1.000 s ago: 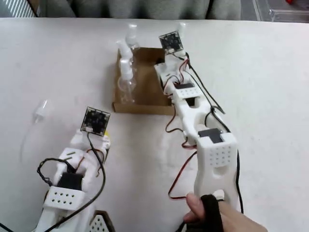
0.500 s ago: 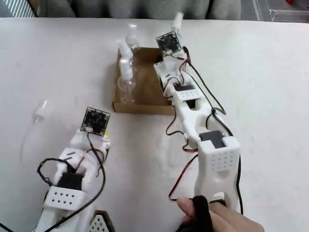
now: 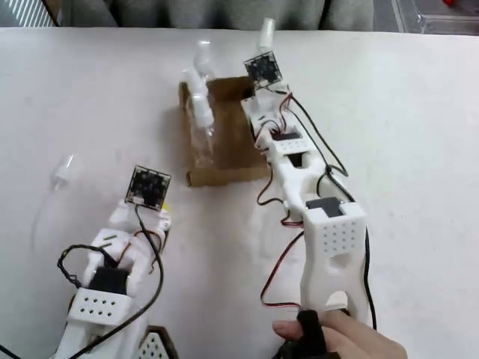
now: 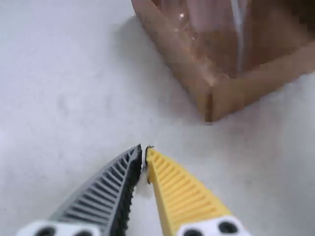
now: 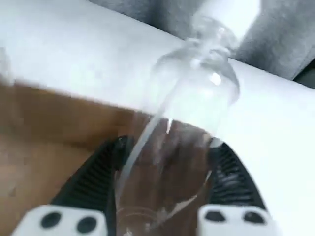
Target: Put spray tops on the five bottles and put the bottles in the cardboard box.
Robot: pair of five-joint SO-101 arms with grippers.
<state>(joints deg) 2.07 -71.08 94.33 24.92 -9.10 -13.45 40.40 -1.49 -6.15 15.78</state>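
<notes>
**Q:** Why is the right end effector (image 5: 167, 147) over the box (image 3: 228, 142) on the worktop (image 3: 404, 112)?
**A:** It grips a capped bottle (image 5: 194, 93), tilted above the box's far end, probably for lowering in.

**Q:** Box contents?
**A:** Clear bottles (image 3: 200, 112) along the side nearer the left arm; count unclear.

**Q:** Left end effector (image 4: 144, 153)?
**A:** Closed, empty, near a box corner. A loose spray top (image 3: 63, 170) lies well apart from the box.
</notes>
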